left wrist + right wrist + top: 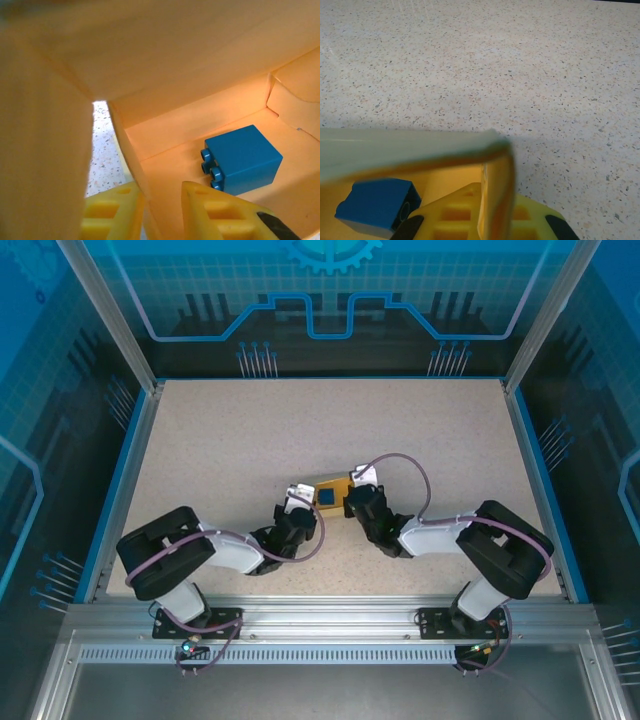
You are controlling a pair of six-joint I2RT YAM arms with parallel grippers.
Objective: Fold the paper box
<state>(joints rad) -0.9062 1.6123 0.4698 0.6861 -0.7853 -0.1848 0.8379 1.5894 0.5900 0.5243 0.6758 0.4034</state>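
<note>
The table [250, 440] has a speckled beige top. A blue rim [330, 379] borders its left, far and right edges. An aluminium rail [320, 615] runs along its near edge. Angled aluminium posts [108, 315] rise from its far corners. Translucent blue panels [420, 280], printed with grid and circuit lines, enclose it beyond the far edge and on both sides. Lighting over the table is even.

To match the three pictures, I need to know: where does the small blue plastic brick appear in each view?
Top external: small blue plastic brick near the centre.
Left wrist: lower right, studs facing left.
Right wrist: bottom left corner.
Shared landmark: the pale yellow cardboard box around it.
</note>
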